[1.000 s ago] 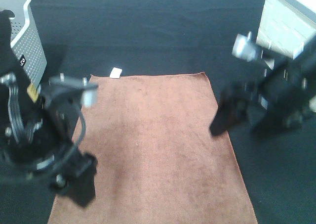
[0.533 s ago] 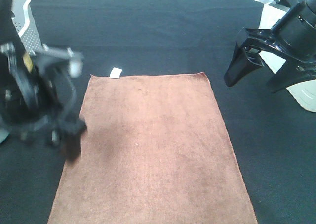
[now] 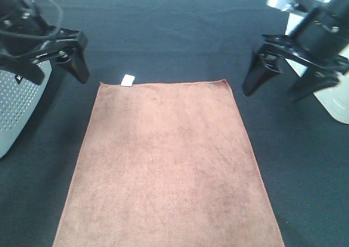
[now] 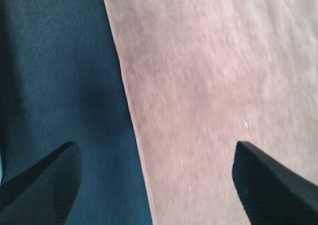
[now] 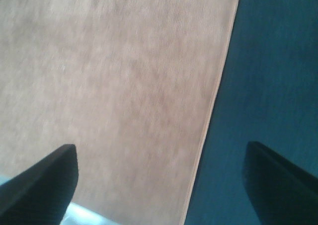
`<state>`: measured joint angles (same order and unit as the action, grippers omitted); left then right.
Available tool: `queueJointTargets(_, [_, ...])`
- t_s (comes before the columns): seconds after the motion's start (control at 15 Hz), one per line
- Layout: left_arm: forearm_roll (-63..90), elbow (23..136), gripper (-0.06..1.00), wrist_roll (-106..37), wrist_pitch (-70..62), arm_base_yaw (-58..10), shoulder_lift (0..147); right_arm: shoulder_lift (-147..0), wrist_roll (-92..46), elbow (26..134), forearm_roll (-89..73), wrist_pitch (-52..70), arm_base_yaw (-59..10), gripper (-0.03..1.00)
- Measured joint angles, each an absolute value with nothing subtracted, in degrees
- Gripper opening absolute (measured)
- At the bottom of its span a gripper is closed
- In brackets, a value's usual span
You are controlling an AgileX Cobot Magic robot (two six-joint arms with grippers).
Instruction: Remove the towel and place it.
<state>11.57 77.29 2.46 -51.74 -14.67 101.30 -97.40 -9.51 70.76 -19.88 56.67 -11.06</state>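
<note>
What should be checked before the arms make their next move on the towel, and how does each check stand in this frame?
1. Towel spread flat on the black table cover: ok.
2. Left claw open and empty: ok.
3. Right claw open and empty: ok.
4. Both claws off the towel, beside its far corners: ok.
5. White tag showing at the far left corner: ok.
6. Towel's near corners free: cannot tell, cut off in the high view.
</note>
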Motion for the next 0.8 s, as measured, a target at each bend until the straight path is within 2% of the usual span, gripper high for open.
queueJointTargets(0.53, [17.0,104.8,0.78,-3.3,-59.6,-8.6,129.4,-123.6,-11.4,97.2,-19.9,56.3,-11.1,0.84])
queueJointTargets(0.8, [17.0,111.8,0.78,-4.2,-61.5,-8.4,138.4,-133.6,-11.4,105.1,-19.7,55.0,-11.1,0.84])
